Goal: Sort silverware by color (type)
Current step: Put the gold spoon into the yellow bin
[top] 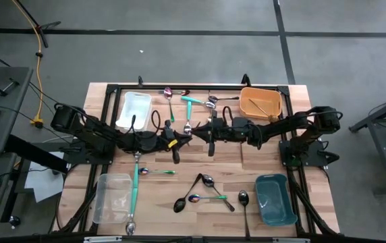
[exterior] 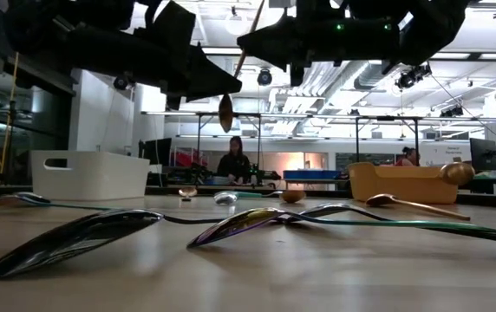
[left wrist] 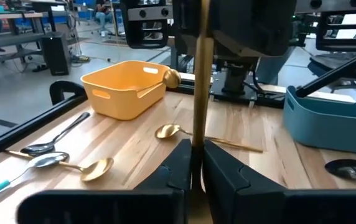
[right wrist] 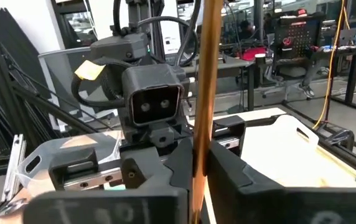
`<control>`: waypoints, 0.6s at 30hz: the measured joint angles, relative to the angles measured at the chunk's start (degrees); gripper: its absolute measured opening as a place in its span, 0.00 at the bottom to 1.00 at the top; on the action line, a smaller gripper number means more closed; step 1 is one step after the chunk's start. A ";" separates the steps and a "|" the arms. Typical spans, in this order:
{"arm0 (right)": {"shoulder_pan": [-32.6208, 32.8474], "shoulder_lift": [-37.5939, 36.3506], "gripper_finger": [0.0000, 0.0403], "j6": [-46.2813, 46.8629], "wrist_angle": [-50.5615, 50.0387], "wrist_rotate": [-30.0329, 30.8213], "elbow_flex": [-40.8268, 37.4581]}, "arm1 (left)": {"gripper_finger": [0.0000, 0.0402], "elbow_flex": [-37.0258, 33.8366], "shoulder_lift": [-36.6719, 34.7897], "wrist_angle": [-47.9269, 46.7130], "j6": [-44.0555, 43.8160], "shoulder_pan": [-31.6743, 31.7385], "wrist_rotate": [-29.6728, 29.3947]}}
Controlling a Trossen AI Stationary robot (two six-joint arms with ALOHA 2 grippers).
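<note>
Two dark arms meet above the middle of a wooden surface (top: pixel 179 169); between them hangs a gold spoon (exterior: pixel 227 108), upright, bowl down, clear of the wood. The left fingers (left wrist: pixel 221 171) are pressed on its handle, and the right fingers (right wrist: pixel 224 168) pinch the same handle, so both grippers, the left gripper (top: pixel 174 143) and the right gripper (top: pixel 210 131), hold it at once.

Around them: a white bin (top: pixel 133 110) at the far left, an orange bin (top: pixel 260 101) at the far right with gold pieces inside, a clear bin (top: pixel 111 197) at the near left, a teal bin (top: pixel 275 198) at the near right. Loose silverware lies scattered; several spoons near the far edge between the white and orange bins, among them a teal-handled spoon (top: pixel 191 101); two gold spoons (left wrist: pixel 97 168) lie on the wood beside the orange bin; a long teal-handled piece (top: pixel 135 192) lies just beside the clear bin; a black spoon (top: pixel 243 202) lies beside the teal bin, with a rainbow spoon (top: pixel 203 198) and other dark spoons near it.

A person (exterior: pixel 234 160) sits in the room beyond.
</note>
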 joint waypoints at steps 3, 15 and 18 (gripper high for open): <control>-0.04 0.00 0.07 0.50 -0.76 0.12 0.00 | 0.11 0.00 -0.04 -0.18 0.03 0.02 0.05; 0.25 -8.02 0.04 -4.68 -20.85 5.37 -0.01 | 0.19 0.00 -15.01 -22.34 1.58 -0.02 -1.88; 1.07 -11.07 0.04 -5.16 -28.25 11.06 0.00 | 0.20 -0.30 -22.05 -31.17 1.12 -0.02 -2.64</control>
